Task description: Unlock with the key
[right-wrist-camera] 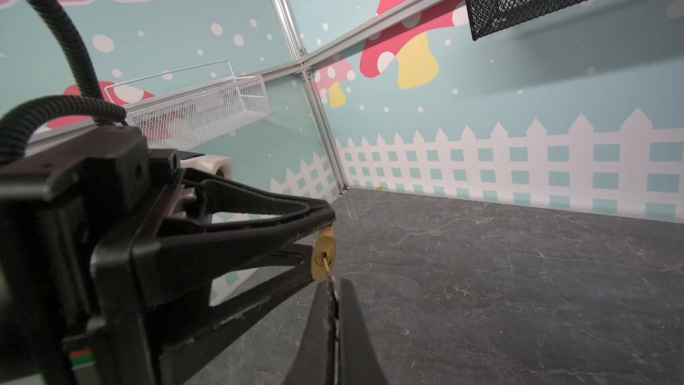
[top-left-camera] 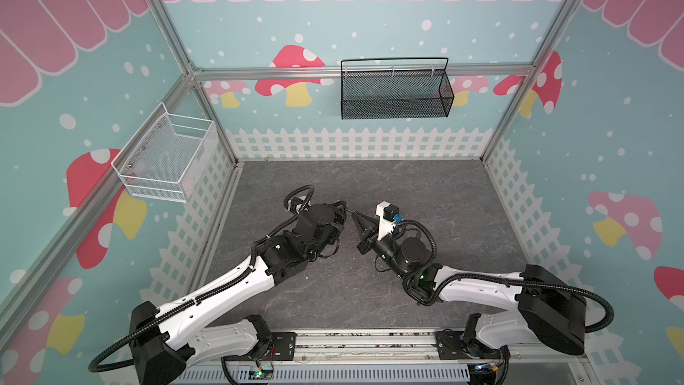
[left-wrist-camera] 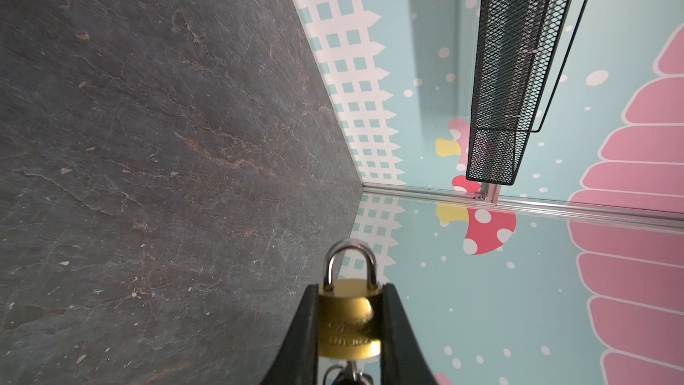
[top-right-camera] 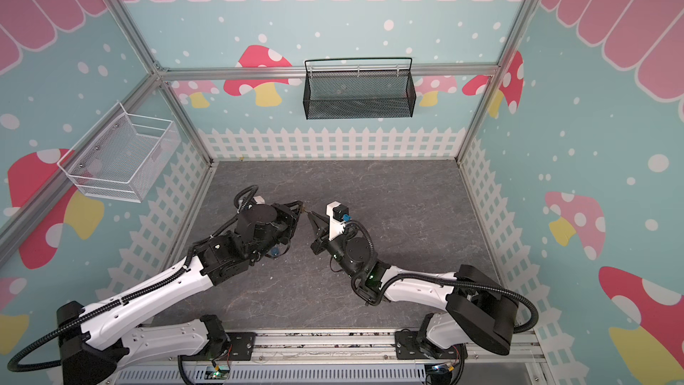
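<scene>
The right gripper (right-wrist-camera: 335, 285), jaws pinched tight on the key (right-wrist-camera: 327, 266), holds it just past its fingertips with the blade set in the keyhole of a brass padlock (left-wrist-camera: 348, 322), which the left gripper (left-wrist-camera: 349, 290) clamps by its sides.

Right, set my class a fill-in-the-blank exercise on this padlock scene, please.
1. The left gripper is shut on the padlock, the right gripper on the ____.
2. That thing's tip sits in the padlock's ____.
3. Both legs of the shackle are down in the padlock, so the shackle is ____ (open/closed).
4. The back-wall basket is ____ in colour.
Missing words: key; keyhole; closed; black.
</scene>
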Controlling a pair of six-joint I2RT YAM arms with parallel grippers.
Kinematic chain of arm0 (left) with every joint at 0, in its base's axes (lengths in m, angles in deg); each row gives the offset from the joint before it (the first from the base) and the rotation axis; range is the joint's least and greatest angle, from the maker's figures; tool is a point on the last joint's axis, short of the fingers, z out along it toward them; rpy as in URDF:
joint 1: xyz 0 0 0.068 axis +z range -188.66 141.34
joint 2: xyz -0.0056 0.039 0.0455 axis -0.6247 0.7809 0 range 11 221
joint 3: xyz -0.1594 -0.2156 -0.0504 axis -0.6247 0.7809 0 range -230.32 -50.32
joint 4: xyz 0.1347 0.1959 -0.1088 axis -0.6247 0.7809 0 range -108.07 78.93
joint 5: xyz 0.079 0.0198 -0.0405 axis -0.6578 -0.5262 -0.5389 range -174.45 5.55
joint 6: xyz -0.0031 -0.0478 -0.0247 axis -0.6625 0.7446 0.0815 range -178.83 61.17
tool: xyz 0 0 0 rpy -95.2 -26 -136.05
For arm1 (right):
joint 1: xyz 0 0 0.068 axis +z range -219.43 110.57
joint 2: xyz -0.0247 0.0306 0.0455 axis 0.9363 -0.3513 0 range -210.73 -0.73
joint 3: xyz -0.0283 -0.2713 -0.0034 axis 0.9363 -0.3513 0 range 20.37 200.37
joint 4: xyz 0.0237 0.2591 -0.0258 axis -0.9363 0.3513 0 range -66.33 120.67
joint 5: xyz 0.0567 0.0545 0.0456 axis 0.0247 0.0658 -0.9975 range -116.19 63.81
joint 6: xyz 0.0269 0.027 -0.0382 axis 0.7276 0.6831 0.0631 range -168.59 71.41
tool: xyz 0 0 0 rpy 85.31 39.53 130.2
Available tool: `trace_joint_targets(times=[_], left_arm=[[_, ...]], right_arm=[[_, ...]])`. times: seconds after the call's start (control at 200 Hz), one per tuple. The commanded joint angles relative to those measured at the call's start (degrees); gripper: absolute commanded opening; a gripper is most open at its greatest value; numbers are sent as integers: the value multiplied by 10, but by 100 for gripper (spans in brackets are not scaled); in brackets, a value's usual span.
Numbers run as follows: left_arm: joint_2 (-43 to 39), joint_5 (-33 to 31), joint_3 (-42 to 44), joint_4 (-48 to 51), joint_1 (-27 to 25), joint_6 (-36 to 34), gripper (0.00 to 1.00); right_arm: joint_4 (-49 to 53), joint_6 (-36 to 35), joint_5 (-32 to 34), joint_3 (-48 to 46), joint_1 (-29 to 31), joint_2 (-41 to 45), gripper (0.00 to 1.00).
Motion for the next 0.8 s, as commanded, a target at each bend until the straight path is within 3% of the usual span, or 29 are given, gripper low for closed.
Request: trace_joint_targets(times=[0.0, 0.165, 0.395, 0.795], left_arm=[[5, 61, -20, -3, -37, -17, 0], [9, 59, -19, 9, -39, -11, 0], [8, 34, -15, 8, -37, -4, 0], [-4, 75, -18, -16, -41, -7, 0]], right_arm=[[10, 36, -38, 26, 6, -5, 0], [3, 81, -55, 27, 6, 15, 0], [-6, 70, -69, 24, 8, 20, 0], [-68, -46, -15, 15, 15, -12, 0]])
